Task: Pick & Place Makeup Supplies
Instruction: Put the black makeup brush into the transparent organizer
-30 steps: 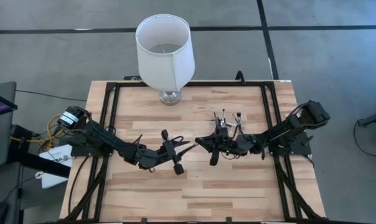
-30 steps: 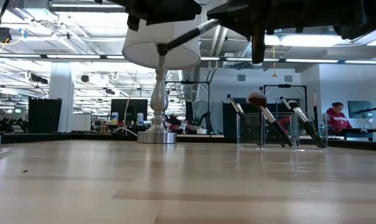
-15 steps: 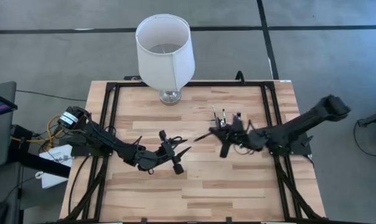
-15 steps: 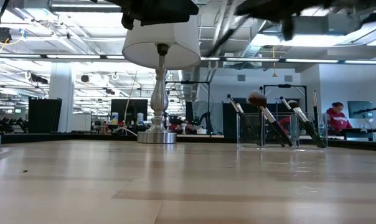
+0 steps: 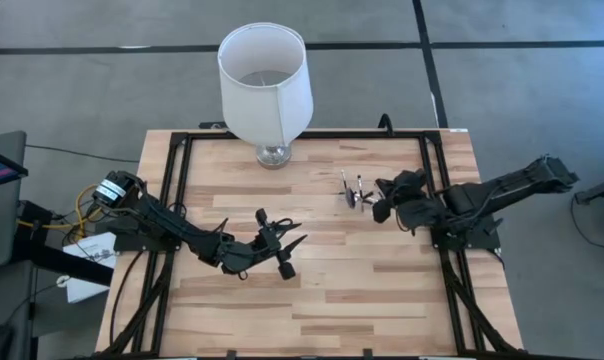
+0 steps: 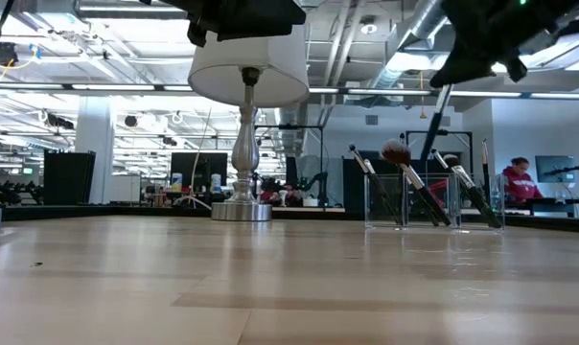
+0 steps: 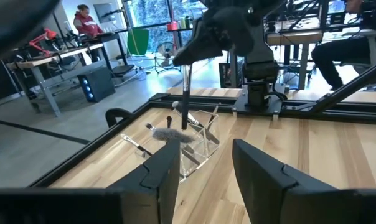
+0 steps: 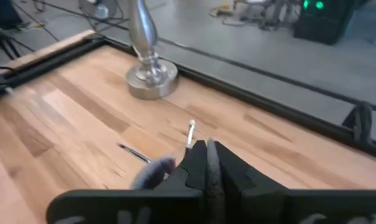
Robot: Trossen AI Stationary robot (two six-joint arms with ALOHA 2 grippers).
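My right gripper (image 6: pixel 472 59) hangs over the small clear holder (image 6: pixel 433 201) near the table's right side and is shut on a dark makeup brush (image 7: pixel 185 93). Several more makeup brushes (image 6: pixel 405 177) stand slanted in the holder with their heads up, one of them fluffy (image 7: pixel 170 133). In the high view the holder (image 5: pixel 357 192) sits just left of the right gripper (image 5: pixel 384 200). My left gripper (image 5: pixel 287 245) waits open, raised over the table's middle, touching nothing; its fingers frame the left wrist view (image 7: pixel 203 180). My right gripper pinches the dark brush by its upper end (image 7: pixel 185 70) between its two fingers, pointing mostly sideways and tilted a little down. The brush hangs almost upright below the fingers, lifted clear. Its lower end (image 7: pixel 184 123) is at the holder's top, among the other brushes' heads.
A large white lampshade (image 5: pixel 265 75) on a silvery base (image 6: pixel 240 209) stands at the table's far edge, left of the holder. A black frame (image 5: pixel 182 150) borders the tabletop. People sit at desks in the room beyond (image 6: pixel 516 182).
My right gripper has moved from the table's middle, close to the left gripper, toward the right and far side to above the holder, tipping its fingers downward. The brush it carries has turned from slanting nearly level to hanging almost upright.
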